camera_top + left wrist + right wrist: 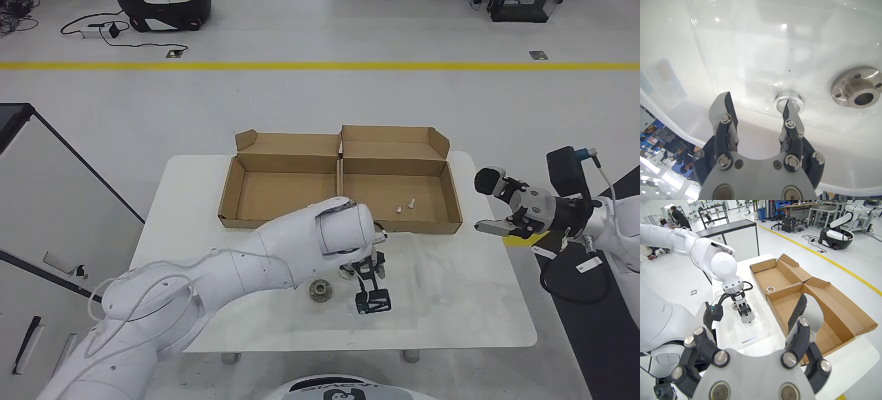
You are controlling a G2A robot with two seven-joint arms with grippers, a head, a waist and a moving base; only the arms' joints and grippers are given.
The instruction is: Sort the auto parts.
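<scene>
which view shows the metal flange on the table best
The left wrist view: the flange lies close, bolt holes and bore plain. The top view shows it small on the table; the right wrist view, a far sliver behind the left arm.

1. The right end effector, fingers spread apart, faces the worktop.
2. On the worktop, the near box and the far box sit touching, both open; a silver ring lies in the far box.
3. The left end effector points down at the worktop, with a metal flange just to its left.
</scene>
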